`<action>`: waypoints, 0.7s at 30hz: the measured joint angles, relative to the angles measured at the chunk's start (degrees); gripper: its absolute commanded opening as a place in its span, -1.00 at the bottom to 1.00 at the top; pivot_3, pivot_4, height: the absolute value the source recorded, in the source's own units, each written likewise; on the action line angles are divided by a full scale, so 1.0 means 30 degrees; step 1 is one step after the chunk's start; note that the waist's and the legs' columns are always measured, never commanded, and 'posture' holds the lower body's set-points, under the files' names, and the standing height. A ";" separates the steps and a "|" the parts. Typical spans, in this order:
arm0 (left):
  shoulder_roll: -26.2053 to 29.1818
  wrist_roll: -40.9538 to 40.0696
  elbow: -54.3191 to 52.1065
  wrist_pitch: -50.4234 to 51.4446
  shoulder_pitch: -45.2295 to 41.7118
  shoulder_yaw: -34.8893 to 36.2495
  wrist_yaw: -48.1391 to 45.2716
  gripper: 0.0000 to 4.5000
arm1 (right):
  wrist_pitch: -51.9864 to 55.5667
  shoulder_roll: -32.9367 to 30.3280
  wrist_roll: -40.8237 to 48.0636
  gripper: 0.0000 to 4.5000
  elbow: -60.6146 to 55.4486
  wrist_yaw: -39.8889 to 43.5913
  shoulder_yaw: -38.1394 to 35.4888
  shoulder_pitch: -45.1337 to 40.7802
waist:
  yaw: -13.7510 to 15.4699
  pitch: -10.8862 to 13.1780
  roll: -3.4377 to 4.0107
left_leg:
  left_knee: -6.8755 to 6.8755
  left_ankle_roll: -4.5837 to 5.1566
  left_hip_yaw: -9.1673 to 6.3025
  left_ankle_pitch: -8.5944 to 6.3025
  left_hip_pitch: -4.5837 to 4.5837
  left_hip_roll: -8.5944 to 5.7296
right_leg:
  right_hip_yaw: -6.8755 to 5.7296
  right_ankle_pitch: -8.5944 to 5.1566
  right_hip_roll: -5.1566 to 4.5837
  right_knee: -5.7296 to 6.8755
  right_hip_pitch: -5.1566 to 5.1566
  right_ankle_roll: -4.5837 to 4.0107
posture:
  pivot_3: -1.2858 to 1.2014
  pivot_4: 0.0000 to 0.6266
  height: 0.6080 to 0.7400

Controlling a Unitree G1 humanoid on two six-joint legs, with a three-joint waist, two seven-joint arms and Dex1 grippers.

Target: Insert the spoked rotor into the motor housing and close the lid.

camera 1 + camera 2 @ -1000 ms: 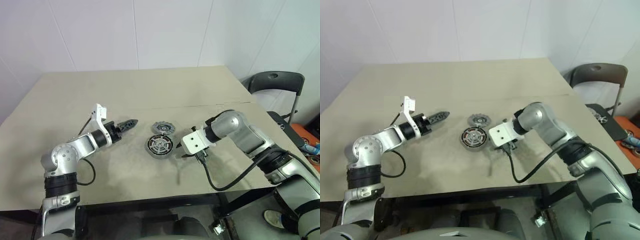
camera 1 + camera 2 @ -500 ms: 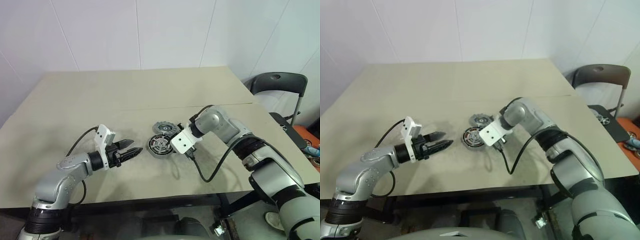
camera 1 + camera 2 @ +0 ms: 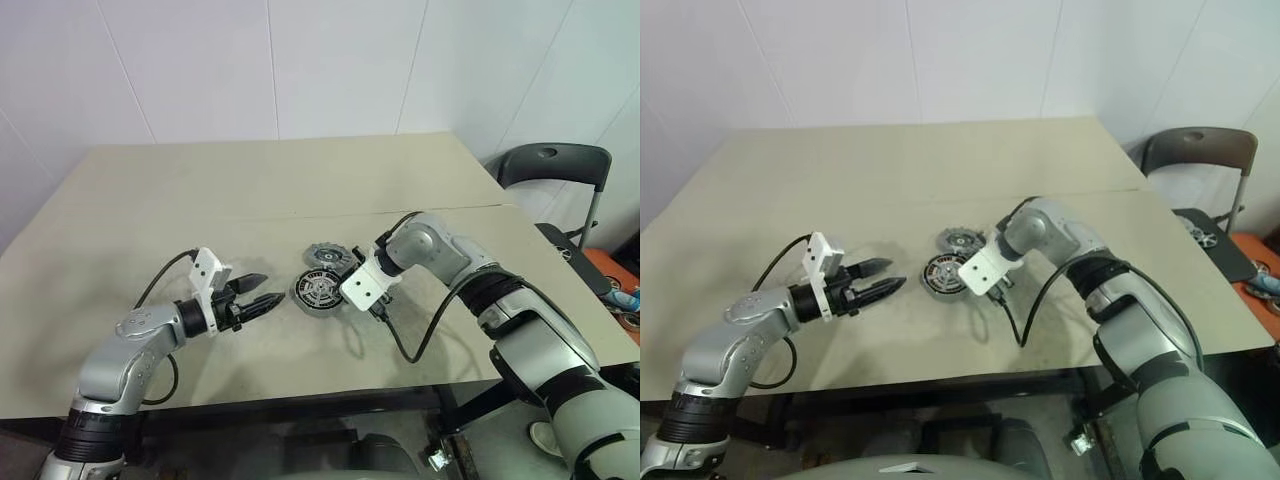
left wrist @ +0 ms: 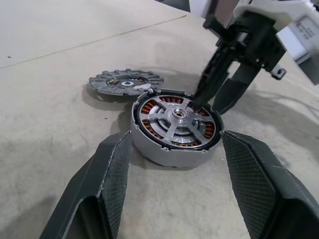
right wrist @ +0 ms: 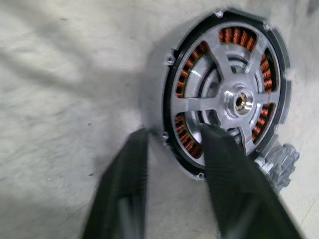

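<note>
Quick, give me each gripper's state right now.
Left gripper: open, empty, facing the motor housing.
Right gripper: fingers astride the housing's rim, one inside on the spoked rotor; grip unconfirmed.

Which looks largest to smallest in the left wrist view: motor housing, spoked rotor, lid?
1. motor housing, nearest and widest.
2. spoked rotor, seated inside the housing, just narrower.
3. lid, though it lies farther from the camera, so its true size is unsure.

No legible text, label, brand, number or sign anywhere.
</note>
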 measured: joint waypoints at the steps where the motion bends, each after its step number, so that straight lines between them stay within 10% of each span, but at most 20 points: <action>1: -0.0050 0.0024 0.0042 0.0001 -0.0023 -0.0023 0.0020 0.36 | -0.0172 -0.0113 -0.0029 -0.83 -0.0006 -0.0035 -0.0051 -0.0022 | -0.0033 -0.0003 0.0003 | 0.0000 0.0000 0.0004 0.0000 0.0009 0.0000 | 0.0002 0.0000 -0.0002 0.0013 0.0004 0.0000 | 0.03 -1.00 1.00; 15: -0.0685 0.0031 0.0012 0.0850 -0.0083 -0.0464 0.0991 0.36 | -0.1154 0.0028 -0.0815 -0.97 -0.0046 -0.0137 0.0301 -0.0183 | -0.0002 0.0001 0.0008 | 0.0050 -0.0001 0.0014 0.0006 0.0024 -0.0003 | 0.0000 -0.0006 -0.0016 0.0144 0.0016 -0.0006 | 0.03 -1.00 1.00; 21: -0.0757 0.0055 0.0104 0.0842 -0.0183 -0.0487 0.1069 0.36 | 0.5196 0.0501 0.2489 -0.97 -0.2745 0.4571 -0.0107 0.0207 | 0.0040 0.0010 0.0019 | 0.0055 0.0001 0.0007 0.0008 0.0004 0.0000 | 0.0001 -0.0006 -0.0024 0.0151 -0.0007 -0.0008 | 0.03 -1.00 1.00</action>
